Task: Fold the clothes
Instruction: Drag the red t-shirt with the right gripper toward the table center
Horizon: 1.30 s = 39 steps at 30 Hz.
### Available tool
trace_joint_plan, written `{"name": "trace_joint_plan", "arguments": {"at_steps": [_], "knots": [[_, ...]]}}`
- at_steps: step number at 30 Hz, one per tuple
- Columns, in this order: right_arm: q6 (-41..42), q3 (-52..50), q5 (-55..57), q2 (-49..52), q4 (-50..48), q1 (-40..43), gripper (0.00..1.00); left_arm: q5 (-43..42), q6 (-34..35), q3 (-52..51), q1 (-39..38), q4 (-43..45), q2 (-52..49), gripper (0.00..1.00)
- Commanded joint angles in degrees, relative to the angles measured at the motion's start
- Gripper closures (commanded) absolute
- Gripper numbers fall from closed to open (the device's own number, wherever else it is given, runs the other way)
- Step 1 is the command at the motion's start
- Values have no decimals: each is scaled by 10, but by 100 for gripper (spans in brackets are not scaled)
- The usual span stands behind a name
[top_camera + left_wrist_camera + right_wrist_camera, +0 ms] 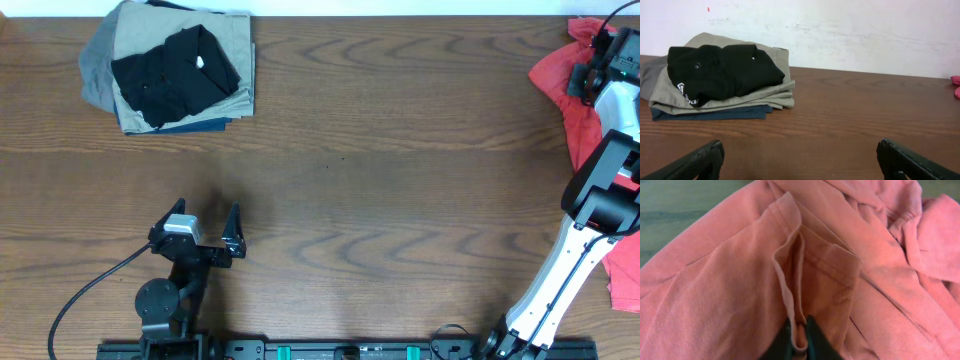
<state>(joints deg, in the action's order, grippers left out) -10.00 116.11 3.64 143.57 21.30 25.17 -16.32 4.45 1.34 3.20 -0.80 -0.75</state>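
Coral-red T-shirt [556, 78] lies crumpled at the table's [400, 150] far right corner; right gripper [799, 336] pinches a fabric fold. Left gripper [208, 214], jaws spread, sits near the table's front edge.

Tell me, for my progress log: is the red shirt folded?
Not folded. The shirt lies crumpled in a heap on the right, and the right gripper pinches a loose, wrinkled ridge of it.

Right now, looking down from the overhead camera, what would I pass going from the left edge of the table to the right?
stack of folded garments → left gripper → coral-red T-shirt
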Motion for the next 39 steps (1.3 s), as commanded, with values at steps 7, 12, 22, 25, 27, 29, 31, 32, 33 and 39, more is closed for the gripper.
{"name": "trace_joint_plan", "arguments": {"at_steps": [7,12,22,25,27,29,31,32,33,39], "knots": [[3,12,-42,-22,13,-24,99,-6,-3,-11,-2,-17,2,2],[3,12,-166,-43,25,-63,99,-6,-3,-11,-2,-17,2,2],[30,12,-271,-47,94,-218,99,-6,-3,-11,-2,-17,2,2],[47,12,-279,-47,125,-273,99,-6,-3,-11,-2,-17,2,2],[62,12,-292,-47,142,-306,99,-6,-3,-11,-2,-17,2,2],[82,12,-315,-47,154,-340,99,-6,-3,-11,-2,-17,2,2],[102,12,-347,-47,161,-374,99,-6,-3,-11,-2,-17,2,2],[114,12,-368,-47,163,-395,99,-6,-3,-11,-2,-17,2,2],[124,12,-383,-47,163,-414,99,-6,-3,-11,-2,-17,2,2],[164,12,-401,-47,173,-525,99,-6,-3,-11,-2,-17,2,2]]}}
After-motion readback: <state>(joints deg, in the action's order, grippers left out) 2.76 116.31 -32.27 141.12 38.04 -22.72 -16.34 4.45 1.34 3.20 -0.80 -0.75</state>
